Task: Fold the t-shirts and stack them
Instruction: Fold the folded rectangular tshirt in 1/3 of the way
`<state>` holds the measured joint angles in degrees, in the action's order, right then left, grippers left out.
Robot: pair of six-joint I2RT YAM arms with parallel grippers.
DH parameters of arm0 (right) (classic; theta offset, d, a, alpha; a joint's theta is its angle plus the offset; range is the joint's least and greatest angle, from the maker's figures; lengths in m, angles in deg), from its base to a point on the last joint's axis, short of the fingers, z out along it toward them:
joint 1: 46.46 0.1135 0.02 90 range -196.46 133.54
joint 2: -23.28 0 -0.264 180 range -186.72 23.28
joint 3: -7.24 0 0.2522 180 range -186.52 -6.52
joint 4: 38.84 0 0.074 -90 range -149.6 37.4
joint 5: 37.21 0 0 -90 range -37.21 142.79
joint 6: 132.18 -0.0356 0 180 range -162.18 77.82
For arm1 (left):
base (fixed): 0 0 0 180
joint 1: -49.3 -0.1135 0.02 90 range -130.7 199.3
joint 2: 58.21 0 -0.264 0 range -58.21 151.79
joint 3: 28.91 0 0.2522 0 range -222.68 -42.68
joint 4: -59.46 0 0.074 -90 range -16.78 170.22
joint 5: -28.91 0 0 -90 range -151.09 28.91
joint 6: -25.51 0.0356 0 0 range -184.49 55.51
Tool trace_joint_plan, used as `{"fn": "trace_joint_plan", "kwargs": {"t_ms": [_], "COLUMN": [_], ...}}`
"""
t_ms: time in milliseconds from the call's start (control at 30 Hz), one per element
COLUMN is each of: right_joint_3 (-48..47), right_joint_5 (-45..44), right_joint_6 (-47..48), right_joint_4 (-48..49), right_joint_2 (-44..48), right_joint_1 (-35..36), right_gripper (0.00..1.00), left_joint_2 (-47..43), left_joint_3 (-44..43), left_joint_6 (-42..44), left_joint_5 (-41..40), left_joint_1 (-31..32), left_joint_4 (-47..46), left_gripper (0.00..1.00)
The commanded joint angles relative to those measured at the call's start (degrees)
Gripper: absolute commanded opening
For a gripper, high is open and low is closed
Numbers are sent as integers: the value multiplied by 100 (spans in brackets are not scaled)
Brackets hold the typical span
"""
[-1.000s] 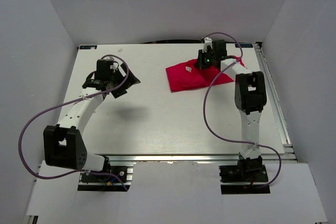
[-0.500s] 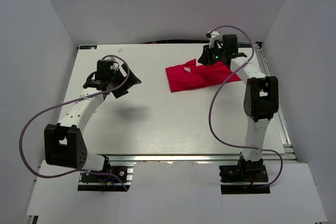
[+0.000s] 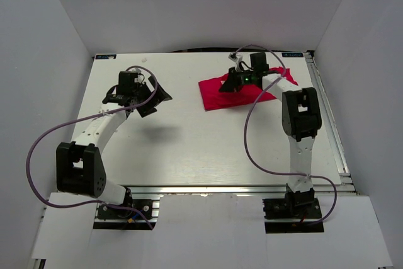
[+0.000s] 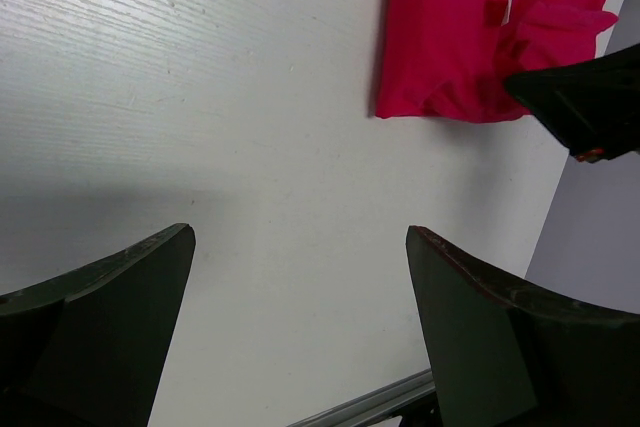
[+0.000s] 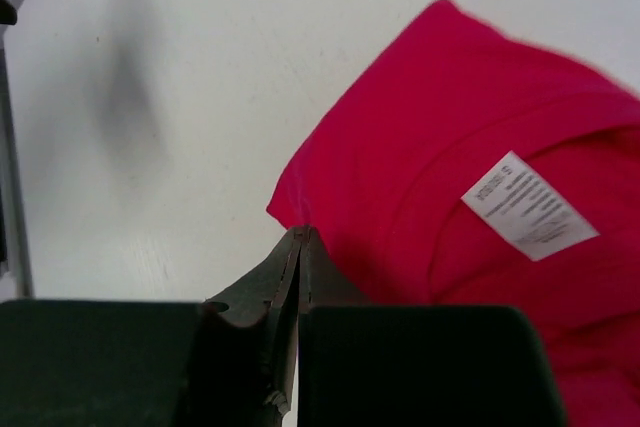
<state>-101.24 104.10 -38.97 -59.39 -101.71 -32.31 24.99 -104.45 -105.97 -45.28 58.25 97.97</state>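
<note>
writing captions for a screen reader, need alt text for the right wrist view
A plain bright red soft-fabric t-shirt lies on a white table, its white neck label showing. The right gripper is shut, its dark tips at the shirt's near edge; whether they pinch cloth is unclear.

Bare white table (image 3: 189, 149) spans the middle and lower part of the top view, giving open passage between the two arms. The red t-shirt (image 3: 211, 97) lies in the upper right, with the right gripper (image 3: 225, 86) low over it, fingers pressed together. The left gripper (image 3: 155, 97), fingers spread, hangs over the upper left. White walls (image 3: 56, 61) close in on the left, right and far side, and a metal rail (image 3: 330, 124) runs along the right edge.
</note>
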Motion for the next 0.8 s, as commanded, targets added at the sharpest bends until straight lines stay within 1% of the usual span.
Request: {"fn": "trace_joint_plan", "kwargs": {"t_ms": [0,133,333,500,600,667,767], "right_joint_3": [-186,-346,-65,-205,-240,-258,-389], "right_joint_5": [196,29,-209,-306,1,290,432], "right_joint_6": [-548,-531,-382,-373,-355,-234,-101], "right_joint_4": [20,-261,-455,-613,-640,-596,-674], "right_joint_2": [-209,-482,-482,-763,-799,-633,-246], "right_joint_1": [-18,-88,-386,-580,-624,-642,-721], "right_gripper": [2,0,0,0,1,2,4], "left_joint_2": [-164,-199,-199,-137,-102,-93,-67], "left_joint_3": [-89,-45,17,-1,-27,-36,-53], "left_joint_6": [-45,-54,-45,-19,-36,-45,-63], "left_joint_5": [80,62,62,80,80,123,167], "left_joint_1": [-25,-25,-25,-25,-25,-25,-25], "left_joint_4": [-111,-102,-120,-137,-164,-225,-321], "left_gripper": [98,98,98,98,98,98,98]}}
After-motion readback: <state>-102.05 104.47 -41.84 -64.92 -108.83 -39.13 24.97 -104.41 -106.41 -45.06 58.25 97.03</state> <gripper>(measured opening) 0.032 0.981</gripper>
